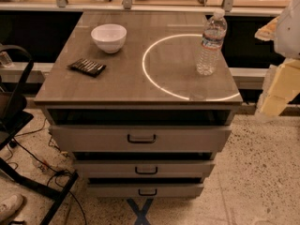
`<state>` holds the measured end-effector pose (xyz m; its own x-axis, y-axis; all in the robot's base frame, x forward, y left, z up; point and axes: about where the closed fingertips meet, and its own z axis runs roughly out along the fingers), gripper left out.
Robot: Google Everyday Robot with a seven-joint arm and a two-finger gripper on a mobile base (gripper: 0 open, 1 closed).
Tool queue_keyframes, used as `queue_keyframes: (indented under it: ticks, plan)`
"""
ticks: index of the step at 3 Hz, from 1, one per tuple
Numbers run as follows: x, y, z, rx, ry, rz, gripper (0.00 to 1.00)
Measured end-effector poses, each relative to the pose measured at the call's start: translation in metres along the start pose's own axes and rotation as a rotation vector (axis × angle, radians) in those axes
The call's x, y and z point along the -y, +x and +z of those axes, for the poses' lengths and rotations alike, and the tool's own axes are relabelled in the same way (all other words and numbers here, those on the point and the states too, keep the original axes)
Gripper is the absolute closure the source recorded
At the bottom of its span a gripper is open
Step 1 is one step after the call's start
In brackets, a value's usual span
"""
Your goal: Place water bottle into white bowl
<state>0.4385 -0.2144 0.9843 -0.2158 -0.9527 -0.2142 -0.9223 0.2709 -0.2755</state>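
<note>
The water bottle (211, 43) is clear ribbed plastic with a white cap and a white label. It stands upright at the right side of the wooden cabinet top (126, 86). The white bowl (108, 37) sits empty at the back left of the top, well apart from the bottle. My gripper (275, 90) shows as cream-coloured parts at the right edge of the view. It hangs beside the cabinet's right side, to the right of the bottle and not touching it.
A flat dark rectangular object (87, 67) lies in front of the bowl. A bright light ring (146, 71) marks the top around the bottle. Three drawers (140, 137) stand slightly pulled out. A black chair frame (14, 111) and cables (42, 165) are on the left.
</note>
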Motion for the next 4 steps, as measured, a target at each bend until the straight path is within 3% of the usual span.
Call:
queue_keyframes:
  ticks: [1,2,4]
  plan:
    - [0.0,0.0,0.0,0.0,0.0,0.0,0.0]
    - [0.02,-0.007,0.003,0.069,0.032,0.053,0.0]
    - [0.078,-0.004,0.013,0.388,0.163,0.194,0.0]
